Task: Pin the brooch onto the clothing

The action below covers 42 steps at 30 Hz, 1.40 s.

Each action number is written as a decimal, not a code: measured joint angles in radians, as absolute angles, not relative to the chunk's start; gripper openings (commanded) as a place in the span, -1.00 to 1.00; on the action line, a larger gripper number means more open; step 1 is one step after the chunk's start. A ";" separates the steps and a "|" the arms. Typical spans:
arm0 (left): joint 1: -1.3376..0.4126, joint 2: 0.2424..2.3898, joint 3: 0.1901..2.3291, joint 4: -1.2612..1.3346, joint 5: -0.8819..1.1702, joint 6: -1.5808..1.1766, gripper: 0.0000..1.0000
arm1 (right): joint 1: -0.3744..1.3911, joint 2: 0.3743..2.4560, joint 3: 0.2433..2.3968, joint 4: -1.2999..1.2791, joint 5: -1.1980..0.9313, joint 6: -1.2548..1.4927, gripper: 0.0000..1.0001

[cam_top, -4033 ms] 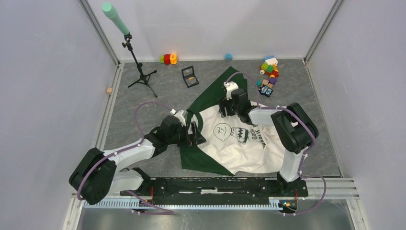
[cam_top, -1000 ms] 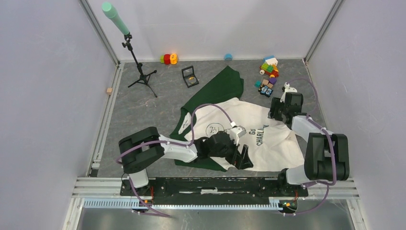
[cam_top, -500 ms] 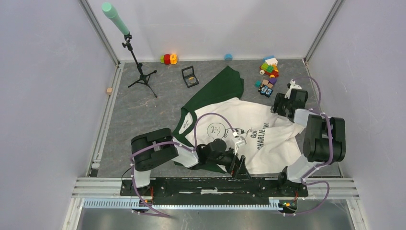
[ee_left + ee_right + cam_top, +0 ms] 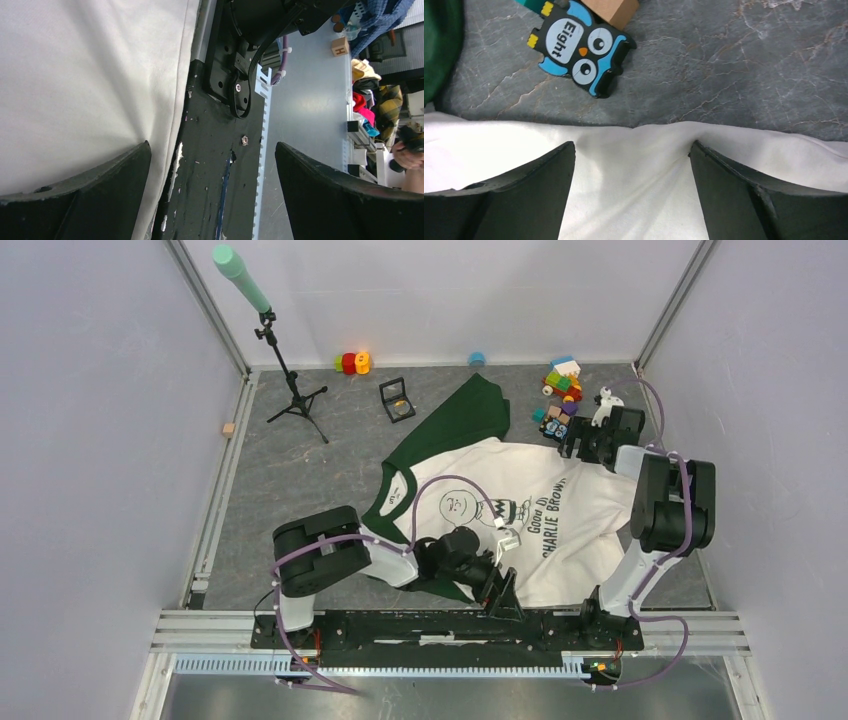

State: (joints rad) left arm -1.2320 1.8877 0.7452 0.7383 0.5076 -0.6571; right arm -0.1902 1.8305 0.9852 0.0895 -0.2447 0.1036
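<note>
Robot lab cell: bare white walls (image 4: 100, 440), aluminium frame posts (image 4: 206, 302), grey marbled tabletop (image 4: 290, 480), tripod (image 4: 286, 370).

The T-shirt (image 4: 575, 560) is cream-white with dark green sleeves and black lettering. The desk (image 4: 290, 480) is grey with pale marble veining. The owl block (image 4: 580, 47) is blue, black and white.

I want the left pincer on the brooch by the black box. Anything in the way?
Nothing upright, as far as I can see. The left pincer, open at the near hem of the T-shirt, has the whole flat shirt and its green sleeve between it and the brooch. The tripod stands left of that line.
</note>
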 measured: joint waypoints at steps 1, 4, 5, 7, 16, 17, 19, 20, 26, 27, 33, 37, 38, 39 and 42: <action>-1.232 1.885 0.751 0.725 0.508 -0.652 1.00 | -0.190 1.826 0.985 0.084 -0.252 0.099 0.91; -1.233 1.847 0.786 0.601 0.499 -0.615 1.00 | -0.191 1.801 0.983 0.049 -0.271 0.087 0.96; -1.233 1.817 0.799 0.541 0.488 -0.593 1.00 | -0.191 1.784 0.982 0.034 -0.275 0.085 0.96; -1.234 1.748 0.835 0.419 0.443 -0.543 1.00 | -0.191 1.732 0.978 0.010 -0.286 0.086 0.97; -1.140 1.475 1.024 0.033 0.140 -0.339 1.00 | -0.190 1.232 0.818 -0.018 -0.323 0.130 0.96; -1.105 1.465 1.024 0.005 0.124 -0.340 1.00 | -0.190 1.190 0.796 -0.020 -0.328 0.133 0.96; -1.022 1.461 1.024 -0.046 0.086 -0.341 1.00 | -0.185 1.121 0.748 -0.031 -0.342 0.137 0.96; -0.984 1.461 1.024 -0.070 0.068 -0.342 1.00 | -0.182 1.085 0.718 -0.040 -0.351 0.141 0.96; -0.778 1.500 1.060 -0.168 -0.125 -0.357 1.00 | -0.110 0.911 0.549 -0.061 -0.362 0.189 0.96; -0.745 1.527 1.084 -0.176 -0.150 -0.368 1.00 | -0.082 0.890 0.524 -0.063 -0.358 0.199 0.96; -0.583 1.755 1.269 -0.201 -0.218 -0.418 1.00 | 0.089 0.812 0.413 -0.062 -0.322 0.234 0.90; -0.529 1.926 1.478 -0.250 -0.257 -0.435 0.93 | 0.143 0.769 0.326 -0.062 -0.309 0.267 0.90; -0.517 1.960 1.525 -0.260 -0.264 -0.440 0.91 | 0.152 0.759 0.306 -0.065 -0.306 0.276 0.90; -0.508 1.992 1.567 -0.265 -0.269 -0.444 0.88 | 0.162 0.748 0.287 -0.071 -0.305 0.284 0.90; -0.482 2.082 1.691 -0.299 -0.274 -0.445 0.81 | 0.177 0.727 0.274 -0.096 -0.301 0.291 0.90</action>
State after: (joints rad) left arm -0.4820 2.0823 1.6905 -0.2985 -0.2737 -0.4446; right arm 0.1772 0.7273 0.2741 -0.0963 -0.3012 0.2913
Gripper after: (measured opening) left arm 0.937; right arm 0.950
